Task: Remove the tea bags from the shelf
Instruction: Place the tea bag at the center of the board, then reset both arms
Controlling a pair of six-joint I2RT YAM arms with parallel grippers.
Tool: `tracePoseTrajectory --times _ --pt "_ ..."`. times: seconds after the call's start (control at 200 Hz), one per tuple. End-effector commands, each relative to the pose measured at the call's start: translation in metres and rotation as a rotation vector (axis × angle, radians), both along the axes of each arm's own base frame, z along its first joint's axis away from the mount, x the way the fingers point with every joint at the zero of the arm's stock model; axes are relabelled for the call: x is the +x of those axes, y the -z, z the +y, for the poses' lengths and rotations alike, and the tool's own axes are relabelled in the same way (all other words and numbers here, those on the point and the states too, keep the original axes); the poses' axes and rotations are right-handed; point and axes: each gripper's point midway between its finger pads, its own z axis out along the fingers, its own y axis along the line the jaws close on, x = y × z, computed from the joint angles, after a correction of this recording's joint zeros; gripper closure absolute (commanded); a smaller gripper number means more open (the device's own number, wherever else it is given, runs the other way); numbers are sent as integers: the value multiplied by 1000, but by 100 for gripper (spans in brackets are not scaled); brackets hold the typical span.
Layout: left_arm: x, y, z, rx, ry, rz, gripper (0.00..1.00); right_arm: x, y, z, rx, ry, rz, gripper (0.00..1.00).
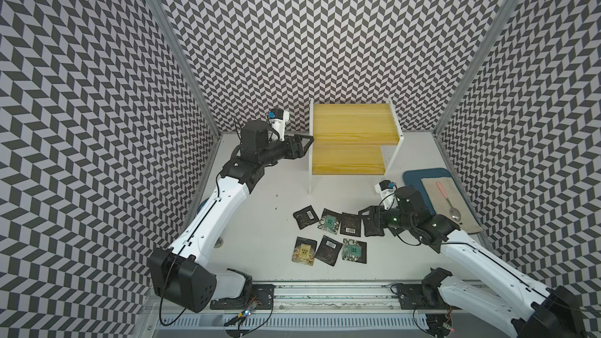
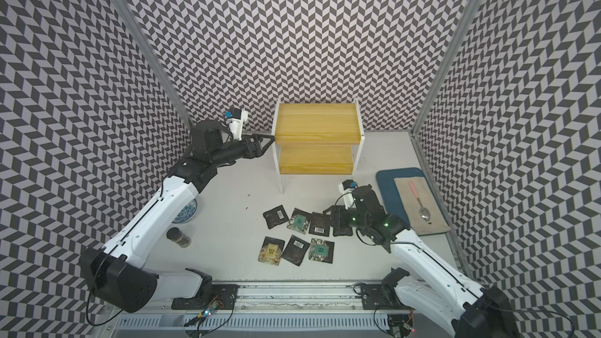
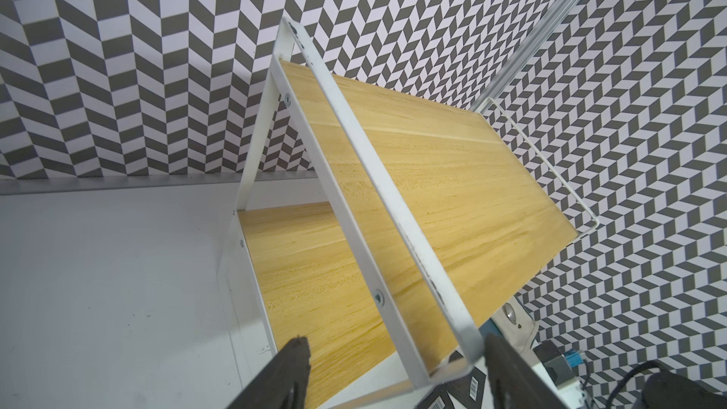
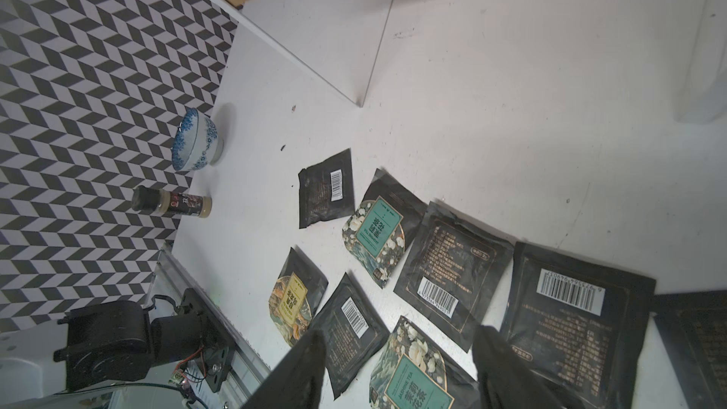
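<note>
Shelf [image 1: 354, 121] boards, both tiers, are showing bare wood. My left claw [image 3: 393, 352] is hanging at the rack's side with its fingers spread wide, straddling the corner of the white side frame [image 3: 395, 206]. Whether a finger is touching it I cannot tell. I am judging this a bracing spot, to keep the light rack from sliding.

Tea bags [image 1: 330, 221] are lying flat on the table [image 1: 260, 222] in two loose rows, beneath and just ahead of my right claw [image 4: 397, 340] and well apart from the left one. The right claw is hovering low, fingers wide, nothing between them. A barcode sachet [image 4: 570, 328] is lying just beside one fingertip. I am judging the task nearly done.
</note>
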Motion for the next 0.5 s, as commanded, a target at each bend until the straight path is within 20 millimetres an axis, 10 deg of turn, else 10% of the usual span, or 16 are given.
tracePoseTrajectory --times 0.0,0.33,0.371,0.496 --pt "1 -21 13 9 -45 -46 24 22 -33 3 46 33 -138 36" --pt "0 -27 27 16 -92 -52 21 41 -83 14 83 4 -286 34" --pt "0 -28 30 17 -102 -53 1 41 -91 15 83 0 -308 33" --pt "3 -30 39 45 -131 -68 0 47 -120 9 79 26 -395 27"
